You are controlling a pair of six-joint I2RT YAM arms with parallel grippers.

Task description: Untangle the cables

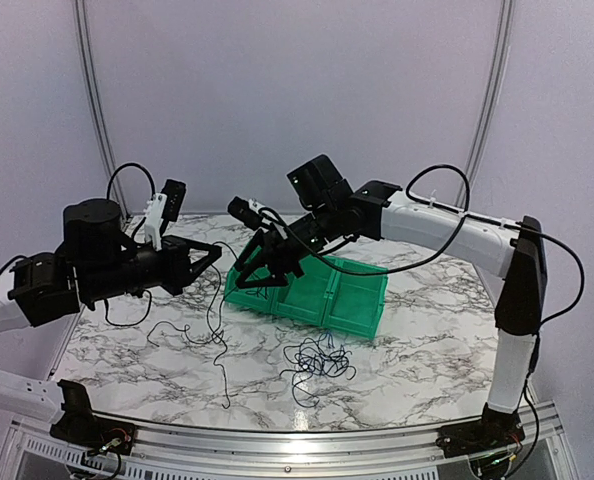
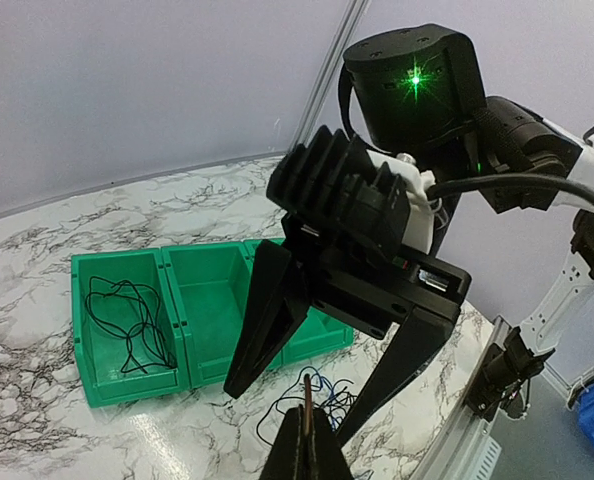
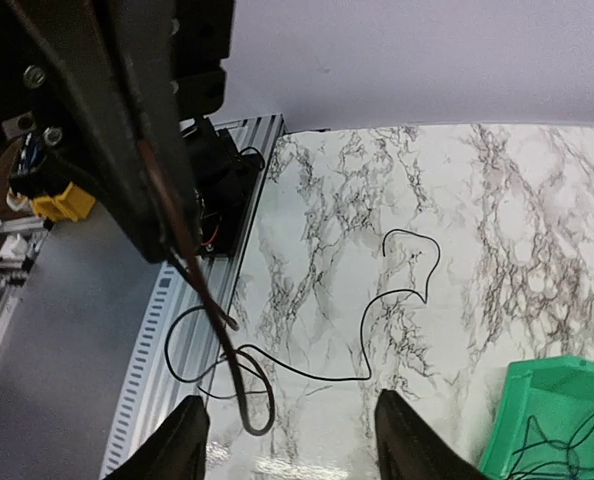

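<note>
My left gripper (image 1: 215, 252) is shut on one thin black cable (image 1: 213, 300) that hangs from its tips to the table. In the left wrist view the closed fingers (image 2: 307, 445) pinch the cable. My right gripper (image 1: 267, 268) is open and empty, just right of the left gripper and above the left end of the green bin (image 1: 362, 300). In the right wrist view the held cable (image 3: 223, 336) drops between me and the table and trails on over the marble (image 3: 318, 378). A tangle of black and blue cables (image 1: 317, 360) lies in front of the bin.
The green bin (image 2: 207, 300) has three compartments; a loose black cable (image 2: 127, 320) lies in its left one. The tangle also shows in the left wrist view (image 2: 322, 400). The table's metal rail (image 3: 167, 300) runs along the near edge.
</note>
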